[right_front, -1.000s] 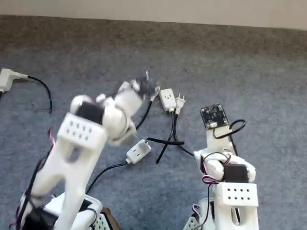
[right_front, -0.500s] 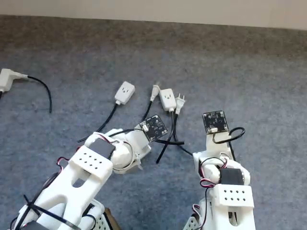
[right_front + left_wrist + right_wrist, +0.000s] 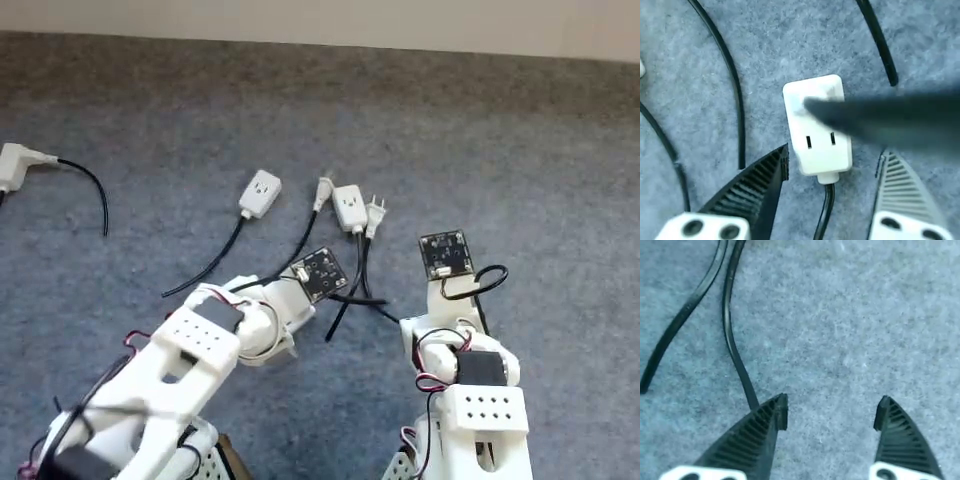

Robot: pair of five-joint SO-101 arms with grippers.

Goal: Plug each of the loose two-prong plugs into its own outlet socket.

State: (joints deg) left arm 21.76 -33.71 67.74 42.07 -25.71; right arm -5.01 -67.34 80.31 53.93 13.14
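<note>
- The left hand [image 3: 833, 160] was released, its fingers [image 3: 771, 172] standing either side of a white socket [image 3: 817, 125]; the socket lay flat on the grey surface [image 3: 920, 45] with its slots up, and nothing was grasped.
- A dark cable [image 3: 890, 122] crossed close over that socket, out of focus; in my judgement a closing or lifting hand could catch it and drag whatever hung on its end.
- The socket's own cord [image 3: 826, 210] ran out between the fingers; a grip across the slotted face would likely cover the slots and leave no way in for prongs; a grip too near the cord end could let the body pivot.
- The right hand [image 3: 832, 407] was likewise released and empty above bare surface, with a black cord [image 3: 732, 340] just beside one finger; a careless descent might pin it.
- In the high view a two-prong plug [image 3: 375, 213] lay just beside another socket [image 3: 349, 207], with a third socket [image 3: 260, 192] near them; pulling on one of the crossing cords [image 3: 350, 297] would probably shift the others.
- A further plug [image 3: 15, 162], already joined to a socket, lay well apart at the left edge of the high view; it seemed the hardest to reach.
</note>
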